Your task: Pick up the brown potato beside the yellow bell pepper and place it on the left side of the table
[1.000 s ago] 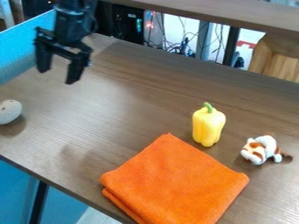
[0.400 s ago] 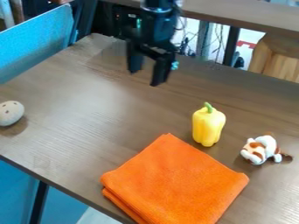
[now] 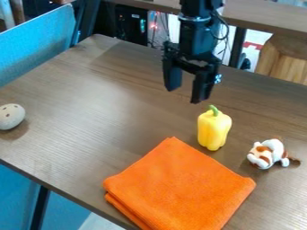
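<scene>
Stage: judged late; no object is in the claw [image 3: 186,93], and the grasp is already over.
Done: the claw is positioned over the work surface, in the neighbourhood of the yellow pepper [image 3: 214,130].
Outstanding: no contact with an object; the yellow pepper is ungrasped, and a visible gap separates it from the claw.
Arm pose: the black arm [image 3: 196,33] enters at the top edge and hangs nearly vertical above the claw, a loop of black cable [image 3: 226,30] beside it.
Claw pose: directed downward and raised above the table [image 3: 90,112], its two fingers [image 3: 173,78] side by side with a slight slant in the view.
Claw state: spread wide, with nothing between the fingers.
Yellow pepper: nearest object to the claw; below it and slightly to its right in the view, upright, green stem uppermost.
Orange cloth [image 3: 180,184]: below the claw and farther from it than the pepper; folded flat, one corner directed up the view, one edge just beside the pepper's base.
Plush toy [image 3: 268,155]: below and well to the right of the claw, beyond the pepper; white with brown patches.
Speckled ovoid [image 3: 10,116]: well to the left of the claw, at the view's edge; pale, with dark spots.
</scene>
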You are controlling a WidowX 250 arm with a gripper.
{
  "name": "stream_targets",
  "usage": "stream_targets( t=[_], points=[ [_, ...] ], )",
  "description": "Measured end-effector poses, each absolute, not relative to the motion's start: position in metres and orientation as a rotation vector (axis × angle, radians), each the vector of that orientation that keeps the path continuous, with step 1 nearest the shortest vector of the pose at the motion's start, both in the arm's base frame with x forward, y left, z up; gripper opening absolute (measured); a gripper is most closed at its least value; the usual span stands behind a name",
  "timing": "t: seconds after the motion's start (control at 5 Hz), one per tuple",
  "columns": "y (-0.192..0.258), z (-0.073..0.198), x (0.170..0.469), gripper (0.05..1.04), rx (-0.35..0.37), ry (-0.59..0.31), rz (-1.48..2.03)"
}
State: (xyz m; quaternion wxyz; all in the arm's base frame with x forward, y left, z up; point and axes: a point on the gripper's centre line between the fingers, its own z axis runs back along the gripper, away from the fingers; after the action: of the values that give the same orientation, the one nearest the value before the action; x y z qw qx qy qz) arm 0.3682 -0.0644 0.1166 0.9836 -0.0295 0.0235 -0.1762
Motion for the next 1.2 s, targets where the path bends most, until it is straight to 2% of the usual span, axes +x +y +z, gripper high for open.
stream_targets(
  t=[0.2, 1.2],
  points=[
    [-0.0834, 0.1275, 0.3731, 1.001, 0.02, 0.075, -0.373],
    [-0.0922, 0.1235, 0.3699, 1.001, 0.027, 0.093, -0.391]
  ],
)
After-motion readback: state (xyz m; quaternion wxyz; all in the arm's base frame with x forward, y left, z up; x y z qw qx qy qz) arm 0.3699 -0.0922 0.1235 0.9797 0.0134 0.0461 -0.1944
